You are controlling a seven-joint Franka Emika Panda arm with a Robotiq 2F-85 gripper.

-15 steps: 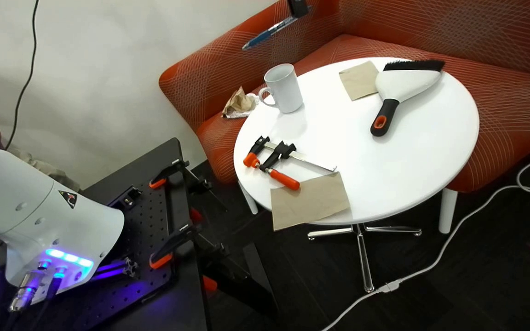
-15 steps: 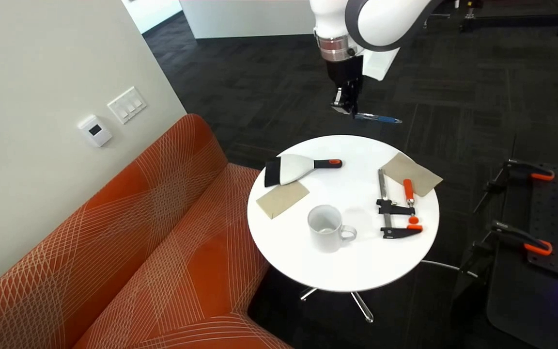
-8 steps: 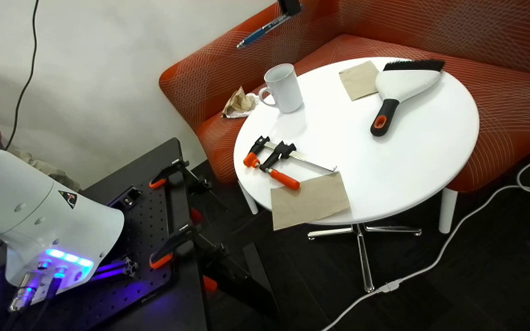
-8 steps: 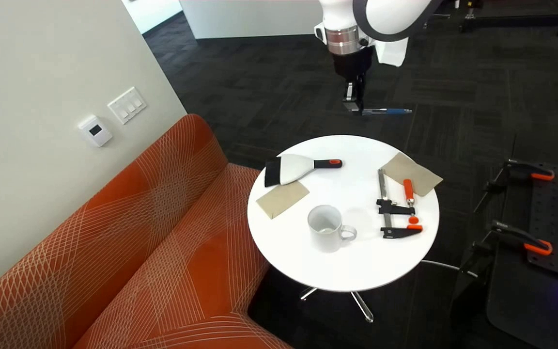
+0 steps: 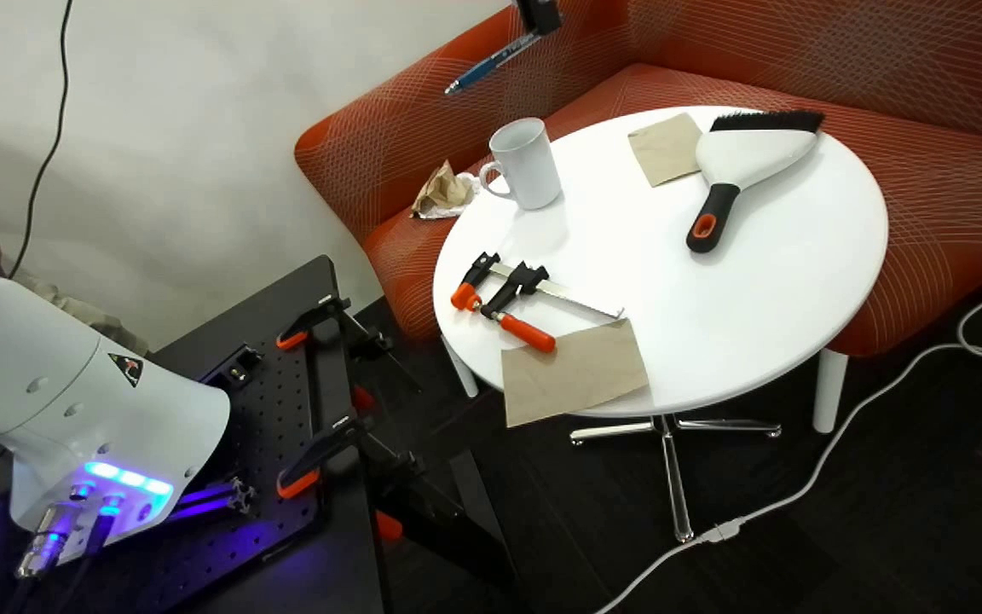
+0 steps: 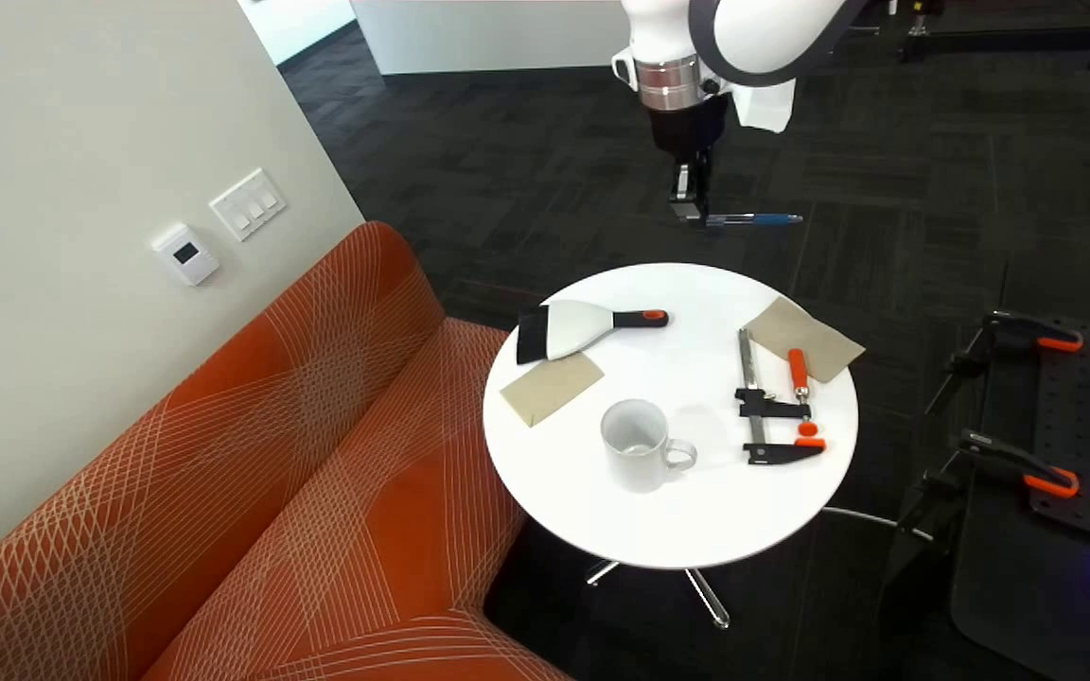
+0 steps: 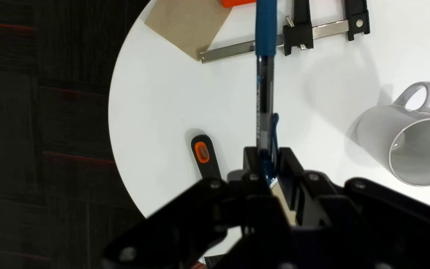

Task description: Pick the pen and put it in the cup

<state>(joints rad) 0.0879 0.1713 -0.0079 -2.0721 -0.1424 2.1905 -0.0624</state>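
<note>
A slim blue stick pen (image 7: pixel 265 84) with a partly see-through barrel is pinched at its clip end by the black two-fingered gripper (image 7: pixel 268 158), which is narrowed onto it; the rest of the pen is extended freely outward. In an exterior view the pen (image 6: pixel 755 219) is shown nearly level in the air below the white robot arm (image 6: pixel 663 38), and in the wrist view it is seen against the round white tabletop (image 6: pixel 554 473). The pen is held well apart from a white, glossy, cylindrical cup (image 6: pixel 638 454) with one looped handle, which is stood upright on the tabletop with its mouth facing upward. The handle of the cup is turned toward a metal bar clamp (image 6: pixel 761 405) with black fittings and an orange grip, laid flat near the rim of the tabletop. The orange grip is rested partly across a flat sheet of brown paper (image 6: pixel 817 345), by which the tabletop's edge is overhung. A white-bodied brush (image 5: pixel 751 158) with black bristles and a black-and-orange handle is laid just beside a smaller square of brown paper (image 5: pixel 663 152). In an exterior view a crumpled brown paper wrapper (image 5: pixel 441 189) is seen on the red-orange couch (image 5: pixel 968 196) with pale patterned lines, by which part of the tabletop is bordered.
</note>
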